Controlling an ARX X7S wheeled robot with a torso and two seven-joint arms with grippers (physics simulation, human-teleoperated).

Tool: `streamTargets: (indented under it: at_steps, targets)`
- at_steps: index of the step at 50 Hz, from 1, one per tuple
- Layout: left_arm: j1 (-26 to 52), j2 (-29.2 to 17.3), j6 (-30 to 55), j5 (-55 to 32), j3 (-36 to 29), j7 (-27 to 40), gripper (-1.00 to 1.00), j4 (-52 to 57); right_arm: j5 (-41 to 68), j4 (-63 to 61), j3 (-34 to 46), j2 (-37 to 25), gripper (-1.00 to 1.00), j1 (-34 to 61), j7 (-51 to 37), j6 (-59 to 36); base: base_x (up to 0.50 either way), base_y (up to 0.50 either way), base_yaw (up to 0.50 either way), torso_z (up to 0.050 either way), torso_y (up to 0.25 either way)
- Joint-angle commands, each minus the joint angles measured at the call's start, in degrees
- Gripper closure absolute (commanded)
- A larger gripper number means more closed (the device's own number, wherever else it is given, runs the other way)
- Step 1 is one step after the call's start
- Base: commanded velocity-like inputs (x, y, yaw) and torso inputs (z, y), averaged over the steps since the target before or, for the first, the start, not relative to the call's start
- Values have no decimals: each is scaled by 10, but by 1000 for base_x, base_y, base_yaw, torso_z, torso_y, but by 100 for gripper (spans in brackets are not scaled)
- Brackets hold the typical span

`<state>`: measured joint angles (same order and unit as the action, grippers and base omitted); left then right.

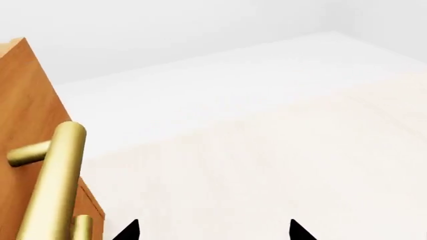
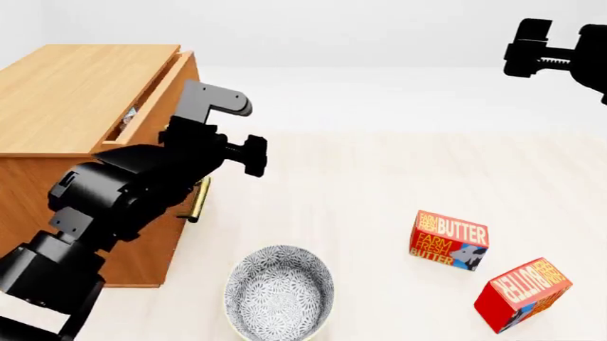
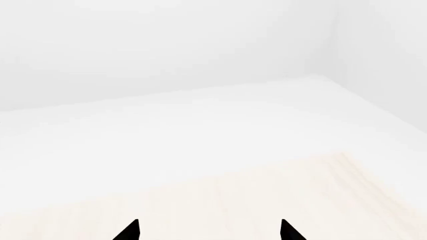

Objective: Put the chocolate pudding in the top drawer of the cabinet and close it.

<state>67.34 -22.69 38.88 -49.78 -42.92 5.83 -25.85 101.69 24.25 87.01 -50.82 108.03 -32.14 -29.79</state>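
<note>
Pudding (image 2: 130,114): probably the bit showing inside drawer (image 2: 152,96), upper left | drawer ajar, closing left | left gripper (image 1: 213,231) empty, spread beside handle (image 1: 50,182) | right gripper (image 3: 208,230) spread, empty

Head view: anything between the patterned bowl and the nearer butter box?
Nothing. In the head view, the floor between the patterned bowl and the nearer butter box is bare pale wood.

One cabinet (image 2: 67,106), one patterned bowl (image 2: 278,293), and two butter boxes (image 2: 448,240) (image 2: 522,293) (both orange-red).
</note>
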Motion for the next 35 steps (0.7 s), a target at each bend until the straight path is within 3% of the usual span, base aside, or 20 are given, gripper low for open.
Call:
streamTargets:
  at_steps: [1, 25, 35]
  targets:
    - [4, -33, -1, 22, 16, 18, -100, -15, -1, 2, -2, 5, -100, -2, 0, 1, 0, 0, 0, 0, 0]
    - [-23, -86, 7, 10, 32, 35, -100, 18, -4, 3, -7, 10, -100, -3, -2, -1, -3, 0, 1, 0, 1]
    - [-59, -126, 42, -39, 46, 57, -100, 148, -2, -4, -9, 6, -100, -5, -5, -1, 0, 0, 0, 0, 0]
